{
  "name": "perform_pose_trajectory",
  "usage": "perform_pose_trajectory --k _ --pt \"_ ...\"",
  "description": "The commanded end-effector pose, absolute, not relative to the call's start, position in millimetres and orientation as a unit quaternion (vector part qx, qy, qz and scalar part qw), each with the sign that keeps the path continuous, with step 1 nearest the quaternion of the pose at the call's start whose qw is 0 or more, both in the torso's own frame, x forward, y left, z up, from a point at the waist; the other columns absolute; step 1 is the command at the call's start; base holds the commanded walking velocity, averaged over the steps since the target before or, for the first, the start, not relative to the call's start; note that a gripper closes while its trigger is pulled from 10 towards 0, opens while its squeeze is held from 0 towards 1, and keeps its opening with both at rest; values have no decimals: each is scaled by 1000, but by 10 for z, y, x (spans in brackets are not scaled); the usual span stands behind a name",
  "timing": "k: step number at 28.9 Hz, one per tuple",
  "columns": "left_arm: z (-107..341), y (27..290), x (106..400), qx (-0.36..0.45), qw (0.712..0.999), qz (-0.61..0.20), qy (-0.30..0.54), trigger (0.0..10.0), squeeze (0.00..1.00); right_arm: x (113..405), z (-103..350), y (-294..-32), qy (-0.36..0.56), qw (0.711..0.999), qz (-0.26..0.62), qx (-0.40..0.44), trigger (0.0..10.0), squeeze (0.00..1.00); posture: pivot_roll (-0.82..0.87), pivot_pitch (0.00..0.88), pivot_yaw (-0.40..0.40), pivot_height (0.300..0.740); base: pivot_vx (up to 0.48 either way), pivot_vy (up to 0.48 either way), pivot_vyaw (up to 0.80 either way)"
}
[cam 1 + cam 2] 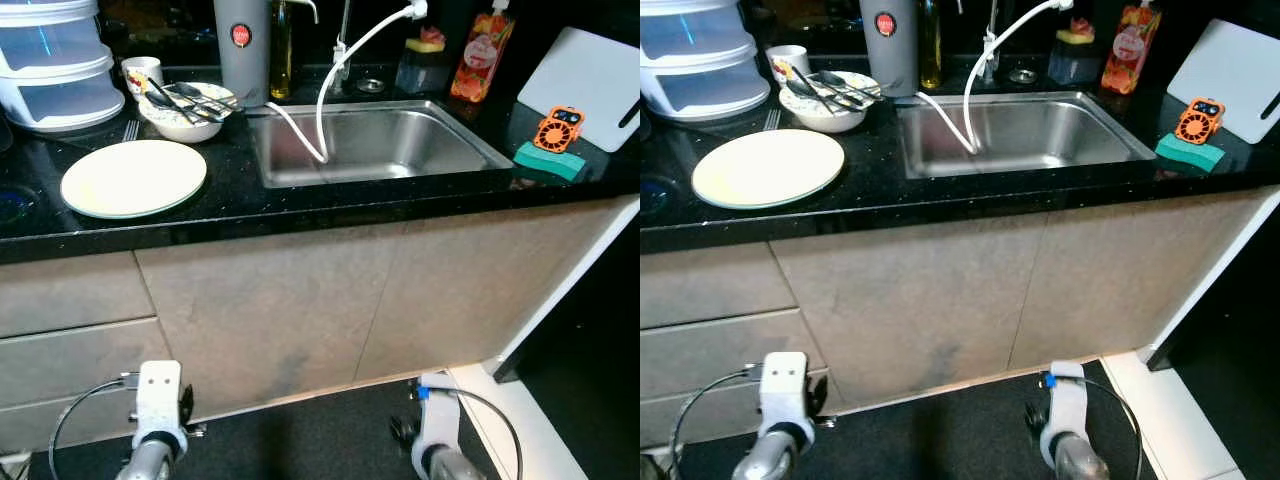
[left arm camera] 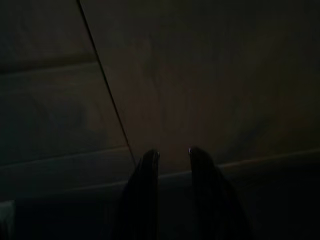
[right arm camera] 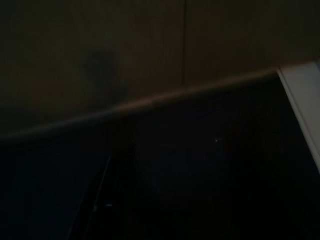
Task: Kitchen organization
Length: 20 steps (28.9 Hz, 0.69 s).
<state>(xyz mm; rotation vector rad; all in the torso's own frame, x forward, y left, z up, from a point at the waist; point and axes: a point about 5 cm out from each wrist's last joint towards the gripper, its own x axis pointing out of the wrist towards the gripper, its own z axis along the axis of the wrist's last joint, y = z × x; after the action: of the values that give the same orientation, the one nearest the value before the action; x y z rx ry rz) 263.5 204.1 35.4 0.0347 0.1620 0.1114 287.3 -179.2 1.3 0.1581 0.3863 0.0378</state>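
Note:
A black countertop (image 1: 230, 205) carries a cream plate (image 1: 133, 177) at the left. Behind it stand a white bowl (image 1: 187, 120) holding several spoons, a fork (image 1: 130, 129) and a white cup (image 1: 141, 70). A steel sink (image 1: 375, 140) sits in the middle with a white hose (image 1: 335, 70) hanging into it. Both arms hang low before the cabinet fronts, left arm (image 1: 160, 405) and right arm (image 1: 437, 425). In the dark left wrist view my left gripper (image 2: 172, 154) is open with nothing in it, facing a cabinet front. The right wrist view is too dark to read the right gripper.
Stacked white containers (image 1: 55, 65) stand at the far left. A grey canister (image 1: 242, 45), an oil bottle (image 1: 281, 50) and an orange bottle (image 1: 481, 55) line the back. At the right are a white cutting board (image 1: 585, 85), a teal sponge (image 1: 548, 160) and an orange gadget (image 1: 558, 130).

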Motion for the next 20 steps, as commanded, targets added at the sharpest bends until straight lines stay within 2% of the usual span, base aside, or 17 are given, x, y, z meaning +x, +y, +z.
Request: perform_pose_trajectory --k 1,6,10,17,20 --pt "506 2042 2624 36 997 52 47 10000 0 2959 161 -1806 146 984 25 99 10000 0 -12 138 -18 740 0 0 0" --pt "1161 1968 2696 41 993 47 -97 10000 0 3206 788 -1772 -11 991 54 122 10000 0 -11 142 -19 740 0 0 0" --pt "1577 1956 2826 57 984 36 -164 10000 0 3378 1284 -1715 -99 985 78 121 10000 0 -7 141 -22 740 0 0 0" --pt "2046 2015 2961 104 973 8 -208 10000 0 3540 1730 -1642 -134 981 103 93 10000 0 -5 135 -24 740 0 0 0" --pt "2211 2154 2993 107 972 12 -210 10000 0 3575 1976 -1654 -163 978 102 84 10000 0 -6 135 -21 740 0 0 0"
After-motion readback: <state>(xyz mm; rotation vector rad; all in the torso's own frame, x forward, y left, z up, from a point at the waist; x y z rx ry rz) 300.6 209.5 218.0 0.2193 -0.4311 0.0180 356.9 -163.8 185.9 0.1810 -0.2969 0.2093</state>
